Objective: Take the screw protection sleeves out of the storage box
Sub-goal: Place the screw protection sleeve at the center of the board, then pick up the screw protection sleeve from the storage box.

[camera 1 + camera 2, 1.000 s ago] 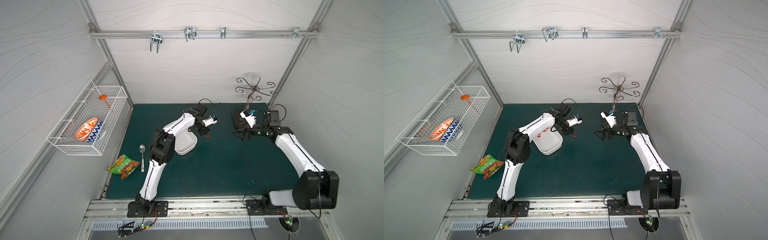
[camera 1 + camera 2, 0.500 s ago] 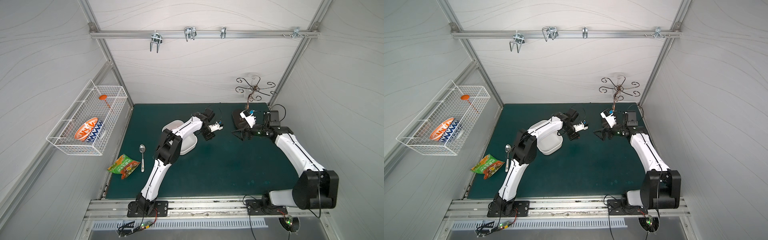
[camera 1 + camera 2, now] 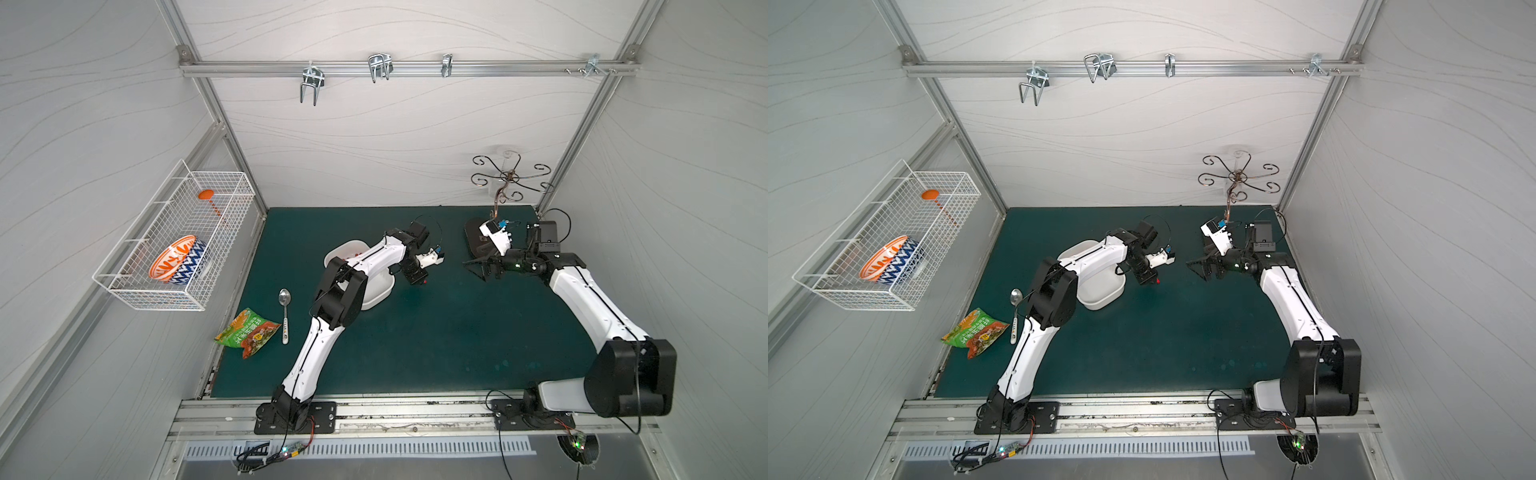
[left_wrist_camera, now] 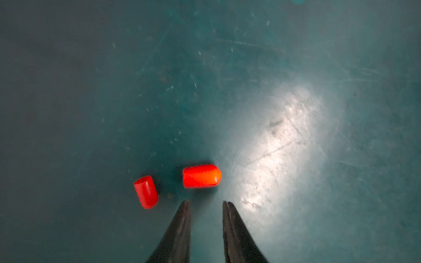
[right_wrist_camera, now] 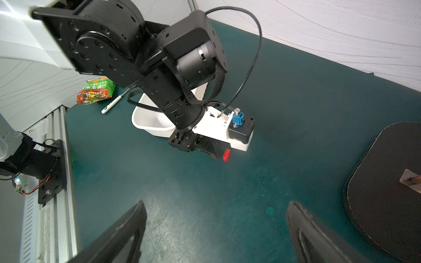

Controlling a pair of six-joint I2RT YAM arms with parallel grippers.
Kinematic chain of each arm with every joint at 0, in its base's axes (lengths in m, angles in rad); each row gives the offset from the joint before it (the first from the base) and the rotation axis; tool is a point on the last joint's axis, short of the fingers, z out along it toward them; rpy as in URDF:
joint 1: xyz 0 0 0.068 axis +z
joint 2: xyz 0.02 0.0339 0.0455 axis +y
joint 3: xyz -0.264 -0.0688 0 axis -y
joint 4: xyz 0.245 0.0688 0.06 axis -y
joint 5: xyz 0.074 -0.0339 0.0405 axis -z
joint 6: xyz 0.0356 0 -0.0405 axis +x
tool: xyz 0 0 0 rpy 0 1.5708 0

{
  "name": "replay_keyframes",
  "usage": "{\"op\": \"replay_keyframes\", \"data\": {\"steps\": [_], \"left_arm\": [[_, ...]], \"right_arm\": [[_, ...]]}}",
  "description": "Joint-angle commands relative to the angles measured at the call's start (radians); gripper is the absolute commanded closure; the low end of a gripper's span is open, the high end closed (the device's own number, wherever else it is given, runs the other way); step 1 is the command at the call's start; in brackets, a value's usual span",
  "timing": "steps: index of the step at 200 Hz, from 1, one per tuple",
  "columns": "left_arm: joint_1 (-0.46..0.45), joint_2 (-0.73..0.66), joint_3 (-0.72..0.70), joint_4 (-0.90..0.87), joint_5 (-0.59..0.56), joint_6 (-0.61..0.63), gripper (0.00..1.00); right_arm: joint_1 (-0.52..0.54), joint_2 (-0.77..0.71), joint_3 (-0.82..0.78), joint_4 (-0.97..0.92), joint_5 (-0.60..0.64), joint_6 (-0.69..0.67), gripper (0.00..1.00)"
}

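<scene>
The green mat (image 3: 457, 340) bears the storage box (image 3: 380, 293). Well away from the box, the right gripper (image 5: 214, 205) gapes wide, empty. Just beside the box, the left gripper (image 4: 206, 202) stands narrowly parted, empty, two screw protection sleeves (image 4: 201, 175) lying on the mat before it

The left arm (image 3: 309, 353) reaches forward with its elbow raised and wrist bent down. The left gripper (image 4: 206, 202) points downward, jaws slightly apart and empty. The right arm (image 3: 590, 299) stretches forward and inward, and the right gripper (image 5: 216, 205) is spread wide, holding nothing.
</scene>
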Motion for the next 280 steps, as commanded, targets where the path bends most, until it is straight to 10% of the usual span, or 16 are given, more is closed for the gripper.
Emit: {"op": "replay_keyframes", "data": {"steps": [1,113,197,280], "left_arm": [[0.008,-0.116,-0.009,-0.031,0.053,0.007,0.7],[0.336,-0.49,-0.412,0.003,0.014,0.057,0.64],[0.451,-0.313,-0.321,0.06,-0.103,0.425,0.61],[0.437,-0.162,-0.192,0.062,-0.115,0.518,0.63]], "right_arm": [[-0.002,-0.005,-0.001,-0.002,-0.018,0.003,0.01],[0.3,0.134,0.052,-0.024,0.018,-0.009,0.01],[0.342,0.145,0.027,-0.024,0.062,-0.057,0.01],[0.3,0.141,0.022,-0.025,0.047,-0.056,0.01]]}}
